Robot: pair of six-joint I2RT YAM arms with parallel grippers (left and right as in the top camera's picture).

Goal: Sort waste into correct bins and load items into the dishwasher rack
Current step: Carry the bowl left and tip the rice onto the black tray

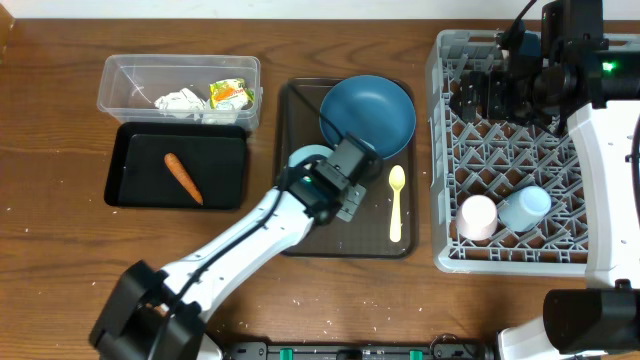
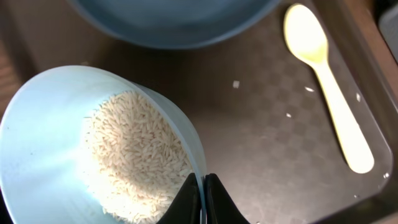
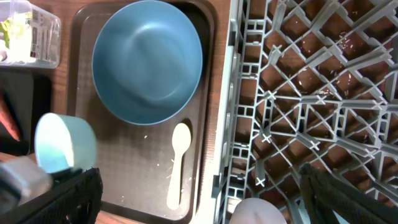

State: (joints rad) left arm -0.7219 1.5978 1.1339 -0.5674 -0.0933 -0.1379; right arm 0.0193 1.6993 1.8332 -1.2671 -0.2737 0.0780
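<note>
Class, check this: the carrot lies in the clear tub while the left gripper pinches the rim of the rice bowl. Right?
No. The overhead view shows the carrot in the black tray instead; the left gripper does pinch the rim of the rice bowl.

no readable text, labels or numbers

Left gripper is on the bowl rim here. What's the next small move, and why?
Probably lift the pale blue bowl off the serving tray toward the black tray: the left gripper is shut on its rim, rice lies inside, and the carrot already lies there.
</note>
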